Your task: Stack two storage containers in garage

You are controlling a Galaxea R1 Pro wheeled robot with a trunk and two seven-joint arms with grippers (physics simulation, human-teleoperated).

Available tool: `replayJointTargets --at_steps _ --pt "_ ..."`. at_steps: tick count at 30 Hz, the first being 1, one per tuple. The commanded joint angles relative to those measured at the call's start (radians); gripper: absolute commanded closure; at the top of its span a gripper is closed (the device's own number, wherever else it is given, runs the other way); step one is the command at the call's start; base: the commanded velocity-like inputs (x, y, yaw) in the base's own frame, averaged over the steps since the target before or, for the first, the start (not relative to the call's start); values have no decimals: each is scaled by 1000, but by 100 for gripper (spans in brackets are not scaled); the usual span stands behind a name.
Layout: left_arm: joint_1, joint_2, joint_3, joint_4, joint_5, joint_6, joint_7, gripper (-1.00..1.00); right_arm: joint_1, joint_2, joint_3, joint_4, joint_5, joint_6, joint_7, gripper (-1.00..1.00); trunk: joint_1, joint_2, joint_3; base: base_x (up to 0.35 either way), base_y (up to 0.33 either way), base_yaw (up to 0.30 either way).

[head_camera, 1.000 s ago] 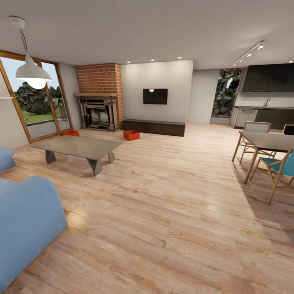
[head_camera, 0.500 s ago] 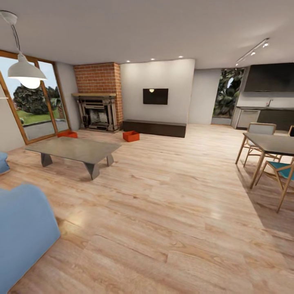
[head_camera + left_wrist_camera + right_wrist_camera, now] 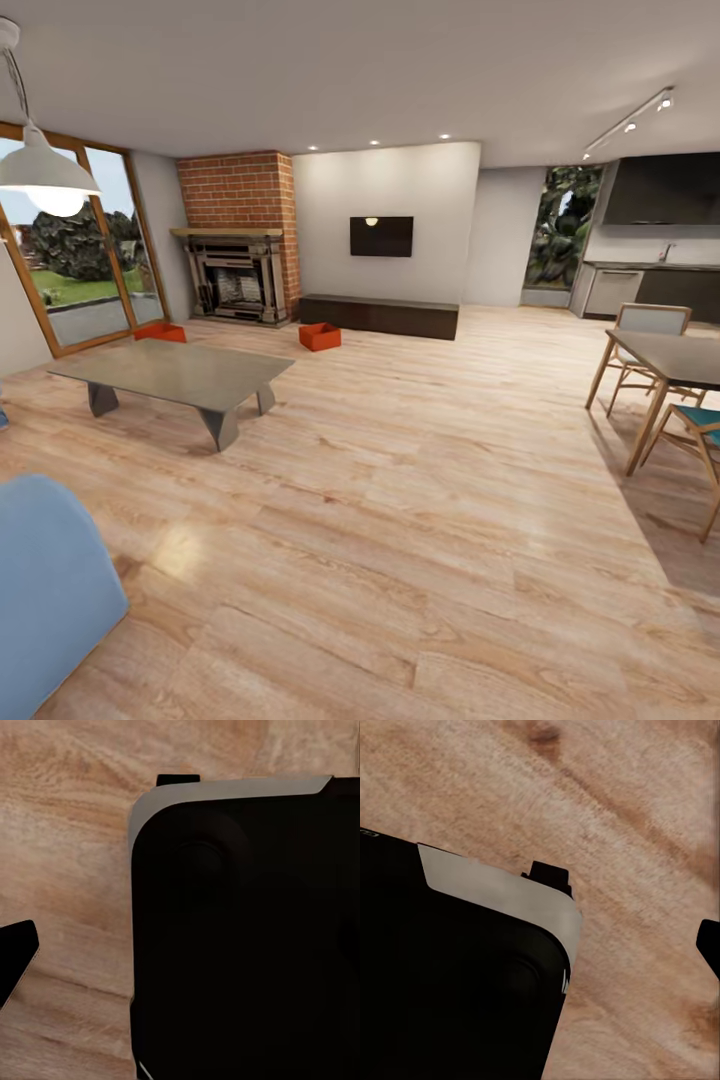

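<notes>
Still in the living room, so the job is at the approach stage: nothing picked up, garage not reached.

Risks from here, as I judge them:
- Coffee table (image 3: 175, 373) sits between the robot and the left container. A straight drive at that bin clips the table's splayed legs; needs a route round the fireplace side.
- Sofa arm (image 3: 45, 590) is close on the near left; a tight left turn of the base could scrape it.
- Left container is tucked just beside the glass door (image 3: 85, 250) and partly hidden behind the table, so reach there looks cramped and a wide arm swing could hit the frame.
- Bins are open-top with thin tapered walls: a pinch on one wall may let it tilt or slip during the long carry.
- Dining table (image 3: 670, 360) and chairs are well off to the right, low concern.

Task things, placed against the fireplace (image 3: 232, 280):
- One storage container (image 3: 320, 336) on the wood floor (image 3: 420, 520), just to the fireplace's right and forward of it, near the end of the low dark TV bench (image 3: 380, 315). Red-orange, rectangular, open top, upright, apparently empty.
- Second storage container (image 3: 160, 332) to the fireplace's left and forward, by the glass door, beyond the table's far edge. Same colour, only upper part visible.
- The two are well apart.

Fingers: both wrist views show the dark robot body over floor planks plus small dark tips at the frame edge; cannot tell whether either set is released or clenched.
</notes>
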Motion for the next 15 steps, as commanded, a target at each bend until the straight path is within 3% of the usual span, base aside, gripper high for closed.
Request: replayJointTargets --at_steps 1,15 --pt "0 0 0 -1 1 -2 0 -100 -1 0 7 3 -11 -5 6 -100 1 0 -1 323 0 0" --pt "1 0 -1 -1 1 -2 -2 -100 -1 3 2 3 -19 -5 7 -100 1 0 -1 322 0 0"
